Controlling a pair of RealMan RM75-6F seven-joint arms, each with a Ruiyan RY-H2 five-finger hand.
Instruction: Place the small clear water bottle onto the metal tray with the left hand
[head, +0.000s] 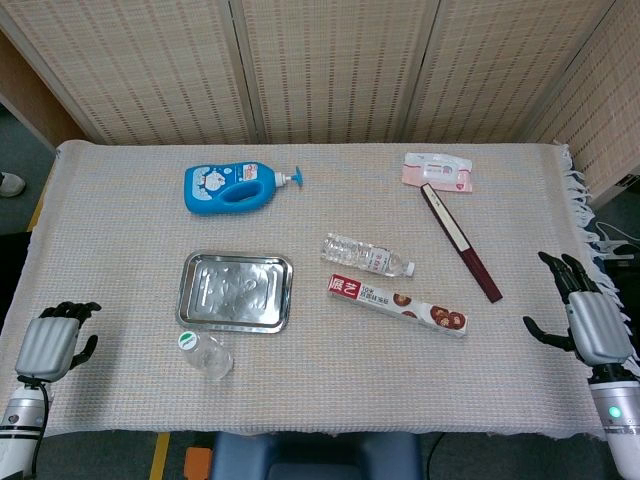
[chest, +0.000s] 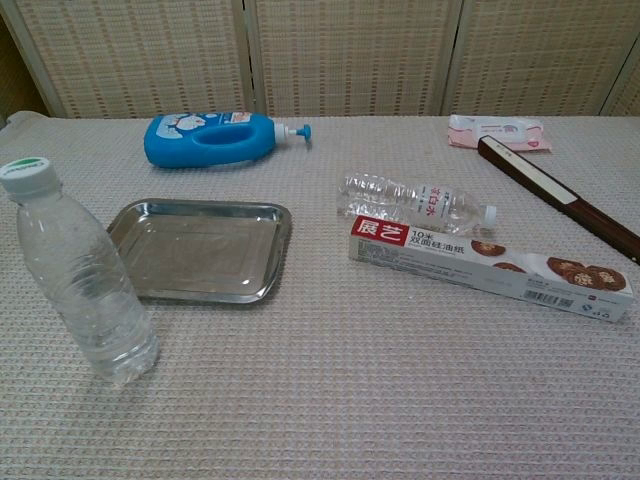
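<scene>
Two clear water bottles are here. One stands upright with a green-and-white cap (head: 205, 355) (chest: 80, 290) just in front of the metal tray (head: 197, 297) (chest: 200, 250). A slimmer one with a red-printed label lies on its side (head: 367, 256) (chest: 415, 205) to the right of the tray. The tray holds nothing. My left hand (head: 55, 343) rests at the table's left front corner, holding nothing, well left of the upright bottle. At the right edge my right hand (head: 585, 315) sits with fingers spread, holding nothing. The chest view shows neither hand.
A blue pump bottle (head: 230, 188) (chest: 215, 138) lies behind the tray. A long baking paper box (head: 397, 304) (chest: 490, 268) lies in front of the lying bottle. A dark slim case (head: 460, 240) (chest: 560, 195) and a pink packet (head: 437, 171) (chest: 500, 132) are at the back right.
</scene>
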